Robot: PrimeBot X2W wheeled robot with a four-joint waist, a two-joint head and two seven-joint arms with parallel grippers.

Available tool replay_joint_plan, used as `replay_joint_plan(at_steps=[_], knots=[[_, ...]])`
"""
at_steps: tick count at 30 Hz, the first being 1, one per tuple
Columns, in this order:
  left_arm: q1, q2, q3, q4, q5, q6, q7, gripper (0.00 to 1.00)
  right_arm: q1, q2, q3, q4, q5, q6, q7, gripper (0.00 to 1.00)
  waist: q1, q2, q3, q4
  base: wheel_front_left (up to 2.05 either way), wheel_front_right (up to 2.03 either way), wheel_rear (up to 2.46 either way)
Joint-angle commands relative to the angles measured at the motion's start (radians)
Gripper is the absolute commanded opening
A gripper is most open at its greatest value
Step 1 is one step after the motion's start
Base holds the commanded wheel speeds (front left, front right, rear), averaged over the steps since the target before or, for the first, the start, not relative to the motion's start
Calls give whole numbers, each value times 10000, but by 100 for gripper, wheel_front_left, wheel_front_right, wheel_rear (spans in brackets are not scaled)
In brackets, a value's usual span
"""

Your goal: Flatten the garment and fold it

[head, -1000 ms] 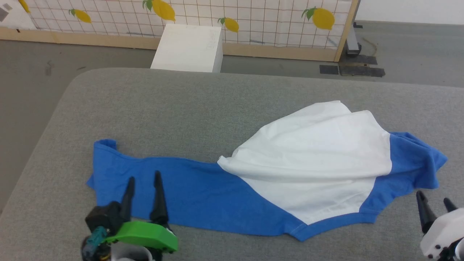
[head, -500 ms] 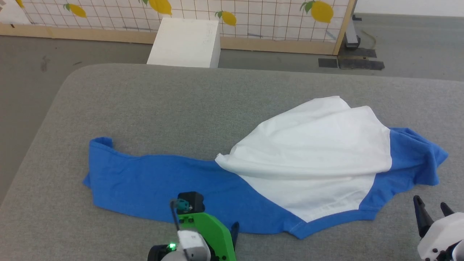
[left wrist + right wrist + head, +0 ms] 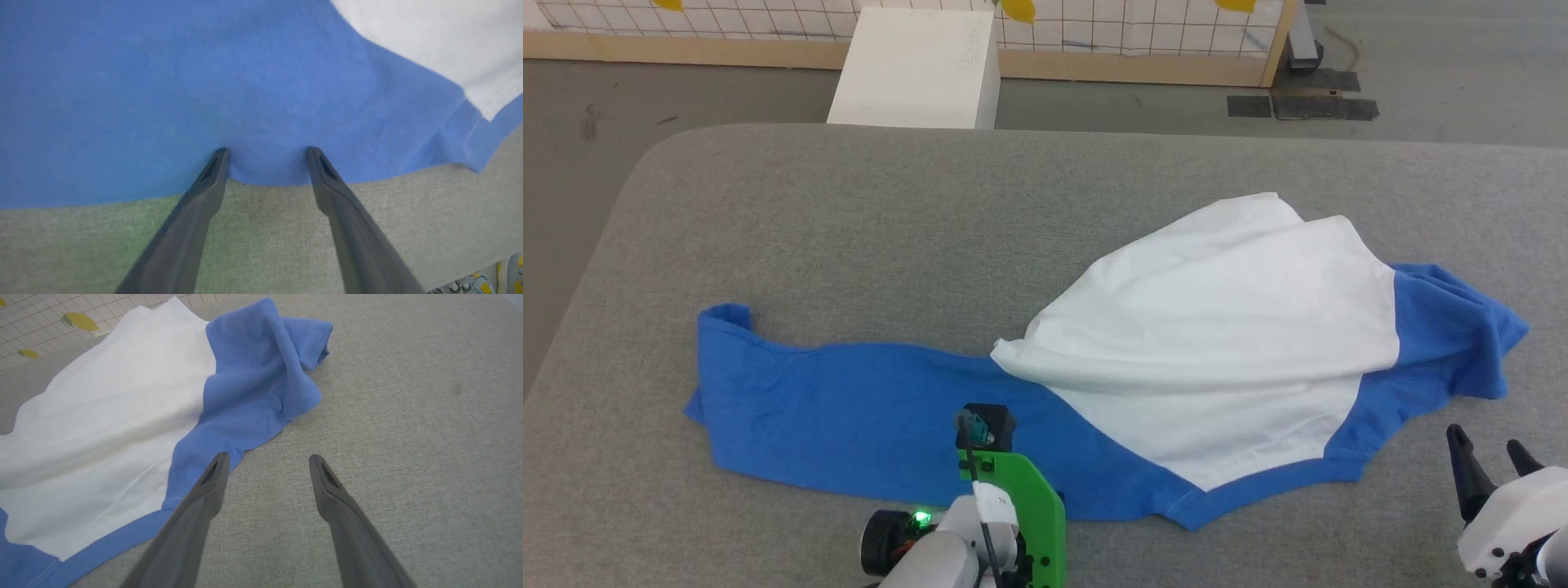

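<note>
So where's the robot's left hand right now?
In the left wrist view, the left hand sits open at the near edge of the blue sleeve, left of the shirt's white body, over the grey table.

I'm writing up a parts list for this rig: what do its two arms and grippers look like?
Left gripper: long dark tapered fingers, bright green bracket, teal plug, lit green light. Right gripper: same dark fingers, white housing.
</note>
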Motion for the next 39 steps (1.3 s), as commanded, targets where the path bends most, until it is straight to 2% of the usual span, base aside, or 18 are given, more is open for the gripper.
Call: replay_joint_plan(at_steps=[1, 2, 10, 14, 19, 27, 39], knots=[[225, 23, -232, 507, -41, -140, 255, 46, -138, 10, -9, -32, 17, -15, -81, 100, 0, -1, 52, -41, 0, 0, 0], [217, 20, -358, 622, -24, -227, 358, 0, -154, 10, -12, -34, 7, -15, -94, 100, 0, -1, 70, -50, 0, 0, 0], [180, -36, -422, 876, -344, -532, 265, 0, -208, 10, -9, 30, 26, -15, -129, 100, 0, -1, 148, 12, 0, 0, 0], [177, -55, 15, 517, -680, -461, -171, 0, -267, 10, 87, 71, -275, -15, 64, 100, 0, -1, 152, 48, 0, 0, 0], [398, 47, 667, -510, -984, -204, -799, 0, -754, -210, 230, 328, -1130, -15, 998, 100, 0, -1, 202, 15, 0, 0, 0], [892, 320, 809, -2050, -1003, 85, -855, 0, -2125, -756, 391, 1459, -1687, -15, 2176, 100, 0, -1, 498, 259, 0, 0, 0], [846, 362, 497, -2508, -886, 148, -592, 0, -3193, -1003, 121, 3275, -2233, -15, 1991, 100, 0, -1, 1077, 510, 0, 0, 0]])
